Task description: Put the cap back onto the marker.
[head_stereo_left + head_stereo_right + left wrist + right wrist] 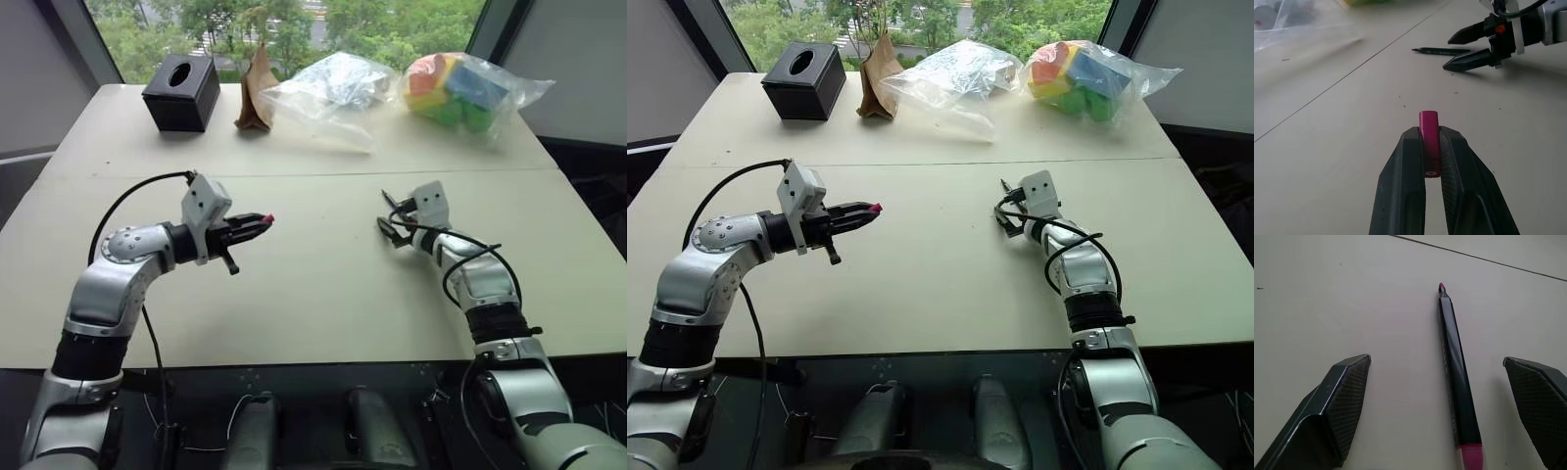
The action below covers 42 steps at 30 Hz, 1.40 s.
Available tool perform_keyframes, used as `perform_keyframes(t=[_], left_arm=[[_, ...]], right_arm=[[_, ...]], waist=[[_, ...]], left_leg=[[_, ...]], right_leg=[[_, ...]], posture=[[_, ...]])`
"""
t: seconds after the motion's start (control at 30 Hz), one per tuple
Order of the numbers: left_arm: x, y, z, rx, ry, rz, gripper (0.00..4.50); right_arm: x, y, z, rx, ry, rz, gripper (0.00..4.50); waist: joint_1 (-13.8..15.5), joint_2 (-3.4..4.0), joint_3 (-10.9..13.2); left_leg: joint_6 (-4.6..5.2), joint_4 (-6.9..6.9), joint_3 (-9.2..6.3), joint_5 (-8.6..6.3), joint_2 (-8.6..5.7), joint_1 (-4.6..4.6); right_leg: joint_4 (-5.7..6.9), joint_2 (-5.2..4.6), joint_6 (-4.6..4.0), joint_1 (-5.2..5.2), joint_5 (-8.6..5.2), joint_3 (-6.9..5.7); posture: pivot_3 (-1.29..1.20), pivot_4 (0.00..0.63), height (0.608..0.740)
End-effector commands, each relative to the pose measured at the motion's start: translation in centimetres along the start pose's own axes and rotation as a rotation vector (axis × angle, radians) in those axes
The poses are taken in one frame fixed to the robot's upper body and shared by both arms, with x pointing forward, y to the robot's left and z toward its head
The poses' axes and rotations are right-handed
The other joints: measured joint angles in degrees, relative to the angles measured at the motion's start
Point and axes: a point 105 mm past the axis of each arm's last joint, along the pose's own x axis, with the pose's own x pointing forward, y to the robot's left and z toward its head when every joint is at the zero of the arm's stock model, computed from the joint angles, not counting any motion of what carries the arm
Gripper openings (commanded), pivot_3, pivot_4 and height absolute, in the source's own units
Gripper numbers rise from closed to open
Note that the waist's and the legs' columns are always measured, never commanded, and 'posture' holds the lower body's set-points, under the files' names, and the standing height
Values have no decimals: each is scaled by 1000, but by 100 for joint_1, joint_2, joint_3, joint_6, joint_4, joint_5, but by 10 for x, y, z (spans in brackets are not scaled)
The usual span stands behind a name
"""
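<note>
Nearest me, left end effector (1432,161) clamps the cap (1429,139); right end effector (1449,396) spread around the marker (1454,377) on desk (323,284).

Black tissue box (182,92), brown paper bag (256,90), two clear plastic bags, perhaps toys (458,88).

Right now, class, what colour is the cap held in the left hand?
Pink-red. The cap shows best in the left wrist view.

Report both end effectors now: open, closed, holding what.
Left end effector: closed on the cap.
Right end effector: open, holding nothing; the marker lies on the table between its fingers.
</note>
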Motion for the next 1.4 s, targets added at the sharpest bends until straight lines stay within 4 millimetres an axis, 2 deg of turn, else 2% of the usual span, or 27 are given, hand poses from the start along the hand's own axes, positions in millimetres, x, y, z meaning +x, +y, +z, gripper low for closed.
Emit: perform_keyframes(t=[0.03, 0.33, 0.43, 0.67, 0.83, 0.97, 1.13, 1.27, 1.4], left_arm=[[0, 0, 15, 38, -46, 5, 27], [1, 0, 17, 39, -53, 10, 27], [1, 0, 18, 38, -53, 9, 0], [3, -1, 18, 38, -52, -1, 0], [7, -3, 20, 51, -55, -27, 0], [13, -7, 21, 63, -67, -75, 0], [18, -5, 6, 147, -24, -133, 0], [21, -5, 6, 195, -33, -170, 0], [24, -5, 6, 223, -36, -191, 0]], right_arm=[[2, -7, 9, 62, -13, -14, 4500], [5, -8, 4, 105, 36, 11, 4500], [5, -6, 3, 95, 42, 21, 3638], [3, -2, -1, 86, 57, 46, 47], [-1, 2, 2, 51, 52, 80, 47], [-11, 10, 29, -114, -24, 173, 47], [-36, 30, 61, -407, -108, 366, 47], [-55, 46, 71, -582, -131, 503, 47], [-69, 60, 77, -648, -141, 619, 47]], waist=[[0, 0, 0], [-2, 0, 0], [-2, 0, 0], [-2, 0, 0], [1, 0, 0], [-1, 2, 1], [-3, 7, 4], [6, 6, 4], [18, 4, 5]], left_leg=[[0, 0, 0, 0, 0, 0], [0, 0, 0, 0, 0, 0], [0, 0, 0, 0, 0, 0], [0, 0, 0, 0, 0, 0], [0, 0, 0, 0, 0, 0], [0, 0, 1, 0, 0, 0], [0, -1, 2, 0, -1, -1], [1, -1, 1, 0, 1, -1], [1, 0, 2, 0, 0, -3]], right_leg=[[0, 0, 0, 0, 0, 0], [0, 0, 0, 0, 0, 0], [0, 0, 0, 0, 0, 0], [0, 0, 0, 0, 0, 0], [0, 0, 0, 0, 0, 0], [0, 0, 0, 0, 0, 0], [-1, 1, 0, -2, 0, -1], [-2, 3, 1, -2, -1, -1], [-3, 3, 1, -2, -1, -1]], posture=[[0, 150, 740], [0, 150, 740], [0, 150, 740], [0, 150, 740], [0, 150, 740], [0, 150, 740], [0, 150, 740], [0, 150, 740], [0, 150, 740]])
